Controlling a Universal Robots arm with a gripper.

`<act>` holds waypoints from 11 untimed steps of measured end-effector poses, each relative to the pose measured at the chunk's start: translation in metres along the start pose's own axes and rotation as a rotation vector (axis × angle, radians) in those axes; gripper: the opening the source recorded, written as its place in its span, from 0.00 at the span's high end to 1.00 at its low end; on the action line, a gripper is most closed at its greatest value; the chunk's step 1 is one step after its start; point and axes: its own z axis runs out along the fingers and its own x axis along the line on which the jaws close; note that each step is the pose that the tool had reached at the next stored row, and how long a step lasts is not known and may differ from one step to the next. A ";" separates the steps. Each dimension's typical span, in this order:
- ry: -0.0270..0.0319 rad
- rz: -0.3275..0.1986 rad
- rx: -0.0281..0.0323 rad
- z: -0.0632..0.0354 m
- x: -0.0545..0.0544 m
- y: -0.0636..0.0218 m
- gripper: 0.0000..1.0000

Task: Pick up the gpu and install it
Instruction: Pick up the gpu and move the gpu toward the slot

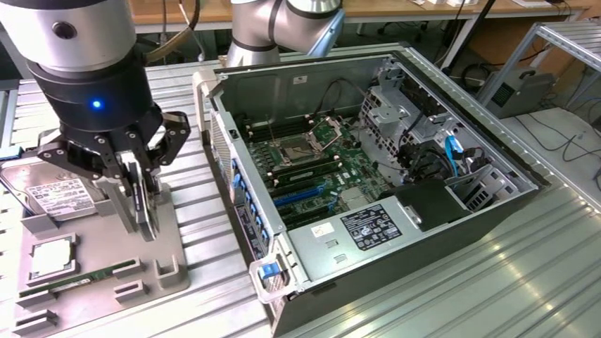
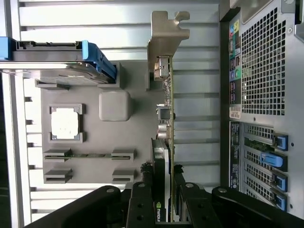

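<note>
Both fingers (image 2: pixel 142 192) of the claw (image 2: pixel 162 173) clamp the upright gpu (image 2: pixel 166 118), lifted off the gray holder (image 2: pixel 114 156).

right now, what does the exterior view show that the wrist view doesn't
The exterior view adds the open inside of the case, with the motherboard, and the arm above the claw. The wrist view adds the vent grille and coloured ports on the case's back, and the gpu's silver bracket seen edge-on. Both share the claw around the upright gpu, and the grey tray with the hard drive, cpu and memory stick.
</note>
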 end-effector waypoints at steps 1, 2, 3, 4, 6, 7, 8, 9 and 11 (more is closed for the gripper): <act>0.0000 0.000 0.0016 -0.0035 0.000 0.0001 0.73; -0.0001 0.000 0.0033 -0.0075 0.000 0.0002 0.73; -0.0001 0.000 0.0042 -0.0096 0.000 0.0002 0.73; -0.0001 0.000 0.0049 -0.0113 0.000 0.0002 0.73; -0.0001 0.000 0.0068 -0.0160 0.000 0.0003 0.73; -0.0002 0.000 0.0076 -0.0185 0.000 0.0004 0.73; -0.0002 0.000 0.0084 -0.0207 0.000 0.0004 0.73; -0.0003 0.000 0.0096 -0.0240 0.000 0.0004 0.73; -0.0002 0.000 0.0117 -0.0299 0.000 0.0005 0.73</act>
